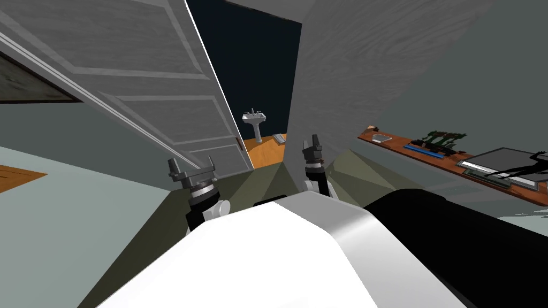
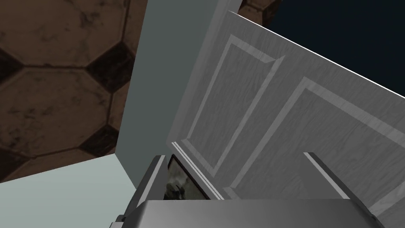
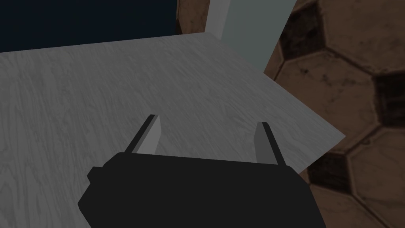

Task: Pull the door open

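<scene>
The grey panelled door (image 1: 160, 101) stands swung wide toward my left, its free edge beside the doorway (image 1: 262, 80). A small dark fitting (image 1: 239, 140) sits low on that edge. My left gripper (image 1: 191, 168) is open just in front of the door's lower panel, holding nothing. In the left wrist view its fingers (image 2: 156, 174) stand wide apart with the door's panels (image 2: 277, 118) close behind them. My right gripper (image 1: 312, 143) is open beside a second grey door leaf to the right of the doorway. In the right wrist view the right gripper (image 3: 207, 136) faces that grey grained surface (image 3: 118, 87).
Through the doorway I see a white pedestal sink (image 1: 255, 120) on a wooden floor (image 1: 267, 152), with a black area above. A brown shelf (image 1: 423, 152) with plants and flat items runs along the right wall. A black bulk (image 1: 460, 240) lies at lower right. A picture frame (image 1: 27, 85) hangs on the left.
</scene>
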